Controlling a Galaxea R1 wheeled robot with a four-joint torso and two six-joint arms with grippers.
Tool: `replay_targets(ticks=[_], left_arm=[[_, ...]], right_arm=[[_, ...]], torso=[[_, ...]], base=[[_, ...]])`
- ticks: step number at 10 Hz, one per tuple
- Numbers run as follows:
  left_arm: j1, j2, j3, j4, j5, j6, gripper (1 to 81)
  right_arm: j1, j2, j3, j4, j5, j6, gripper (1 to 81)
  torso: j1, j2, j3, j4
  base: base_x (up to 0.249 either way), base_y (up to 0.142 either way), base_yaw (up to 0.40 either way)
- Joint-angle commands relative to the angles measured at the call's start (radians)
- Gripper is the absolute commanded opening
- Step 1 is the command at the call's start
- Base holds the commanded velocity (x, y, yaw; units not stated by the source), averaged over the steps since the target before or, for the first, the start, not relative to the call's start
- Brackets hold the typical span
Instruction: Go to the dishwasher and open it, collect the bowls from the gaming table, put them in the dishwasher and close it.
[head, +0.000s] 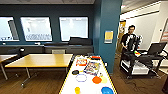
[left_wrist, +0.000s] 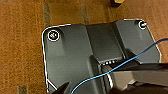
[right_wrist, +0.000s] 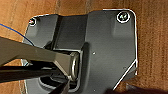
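White-topped and yellow-framed, the gaming table (head: 88, 86) lay just ahead in the head view, an orange bowl (head: 96, 80) beside a yellow one (head: 103, 80) and a pale blue-rimmed bowl (head: 81, 77) near flat game boxes (head: 91, 67). I could not tell either gripper's state; a square approach, stopping close before reaching, seemed wise.

Office lounge: wooden tables (head: 40, 60), gaming table (head: 87, 86).
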Motion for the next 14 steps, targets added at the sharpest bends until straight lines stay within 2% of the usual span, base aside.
replay_targets(ticks=[1,4,14], left_arm=[[-0.055,-0.004,0.002,-0.007,0.044,-0.004,81.1],[-0.058,-0.002,0.0,-0.005,0.044,-0.004,81.1],[-0.055,-0.004,0.0,-0.005,0.044,-0.005,81.1]], right_arm=[[0.052,-0.006,0.001,-0.001,-0.045,-0.002,81.1],[0.052,-0.005,0.001,-0.001,-0.045,-0.002,81.1],[0.054,-0.003,0.001,-0.001,-0.046,-0.002,81.1]], torso=[[0.0,0.0,0.0,0.0],[0.0,0.0,0.0,0.0],[0.0,0.0,0.0,0.0]], base=[[0.0,0.0,0.0],[0.0,0.025,0.0],[0.0,0.09,0.0]])
